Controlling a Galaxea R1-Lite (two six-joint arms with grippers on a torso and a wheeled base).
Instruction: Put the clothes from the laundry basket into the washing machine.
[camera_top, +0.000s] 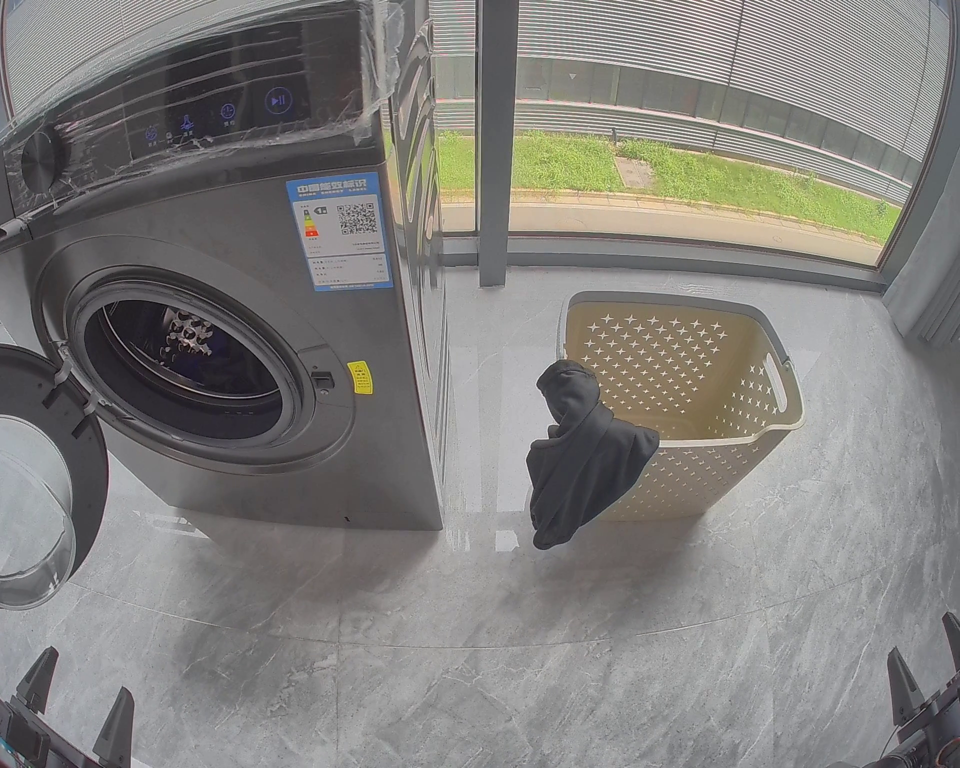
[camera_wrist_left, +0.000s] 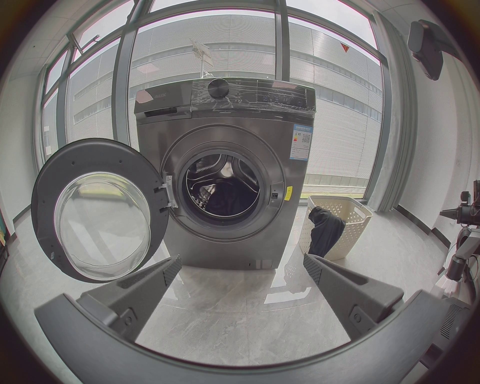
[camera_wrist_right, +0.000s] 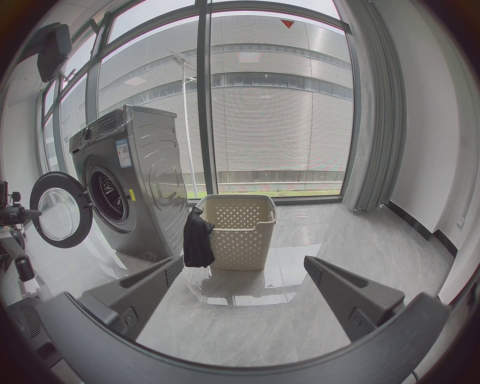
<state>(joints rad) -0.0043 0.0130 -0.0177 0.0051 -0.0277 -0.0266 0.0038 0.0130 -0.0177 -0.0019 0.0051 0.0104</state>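
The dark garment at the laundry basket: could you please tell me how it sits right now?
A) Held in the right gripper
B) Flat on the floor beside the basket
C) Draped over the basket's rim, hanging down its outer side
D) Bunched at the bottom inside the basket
C: the dark garment hangs over the rim of the laundry basket, down the outer side that faces the washing machine.

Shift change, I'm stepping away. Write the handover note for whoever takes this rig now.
Left gripper: open, holding nothing, low in front of the washing machine.
Right gripper: open, holding nothing, low, short of the laundry basket.
Done: door is open; dark clothes lie in the drum.
Left: the dark garment draped over the basket's rim goes in the drum.
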